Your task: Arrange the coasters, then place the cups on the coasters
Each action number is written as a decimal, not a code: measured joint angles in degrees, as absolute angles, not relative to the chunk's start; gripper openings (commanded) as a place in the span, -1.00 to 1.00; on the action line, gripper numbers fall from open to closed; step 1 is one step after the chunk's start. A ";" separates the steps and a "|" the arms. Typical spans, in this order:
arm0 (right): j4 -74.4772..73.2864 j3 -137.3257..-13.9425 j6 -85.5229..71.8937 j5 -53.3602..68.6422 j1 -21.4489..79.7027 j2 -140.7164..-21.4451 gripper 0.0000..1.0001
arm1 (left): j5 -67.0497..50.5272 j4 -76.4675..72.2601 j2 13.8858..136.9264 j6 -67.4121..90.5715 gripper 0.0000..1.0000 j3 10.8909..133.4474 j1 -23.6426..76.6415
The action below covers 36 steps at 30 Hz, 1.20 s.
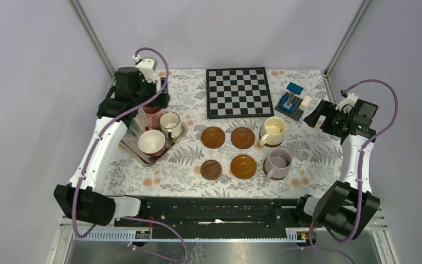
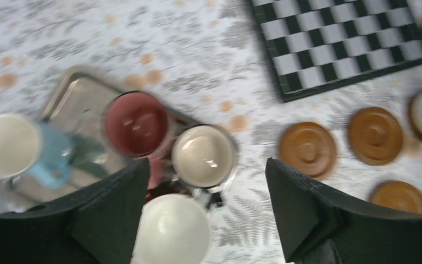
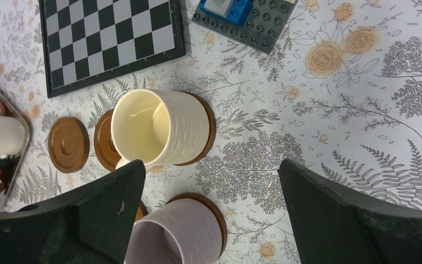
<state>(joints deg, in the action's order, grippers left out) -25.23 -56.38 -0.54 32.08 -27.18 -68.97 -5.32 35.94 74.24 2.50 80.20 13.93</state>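
Four bare coasters lie mid-table: two light ones [image 1: 213,137] [image 1: 243,137] behind, a darker coaster [image 1: 211,170] and a light coaster [image 1: 243,166] in front. A cream-yellow cup [image 1: 273,129] and a lilac cup [image 1: 278,162] each stand on a coaster to their right. On the tray [image 1: 143,159] stand a pink cup [image 2: 137,124], two white cups [image 2: 203,155] [image 2: 173,231] and a light blue cup [image 2: 52,157]. My left gripper [image 1: 155,104] hovers open above those cups, holding nothing. My right gripper [image 1: 314,118] is open and empty at the right, beside the yellow cup [image 3: 154,129] and lilac cup [image 3: 170,234].
A chessboard [image 1: 238,92] lies at the back centre. A blue block toy [image 1: 293,102] sits right of it, close to my right gripper. The grey metal tray stands at the left, under my left arm.
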 measured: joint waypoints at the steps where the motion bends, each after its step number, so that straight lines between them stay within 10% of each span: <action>1: -25.34 -56.31 0.01 32.18 -26.96 -68.84 0.97 | -5.04 36.51 73.95 1.76 0.50 79.68 11.62; 36: -25.85 -54.54 4.95 32.62 -24.80 -67.90 0.97 | -5.82 31.62 92.51 -7.07 -0.16 68.86 -1.50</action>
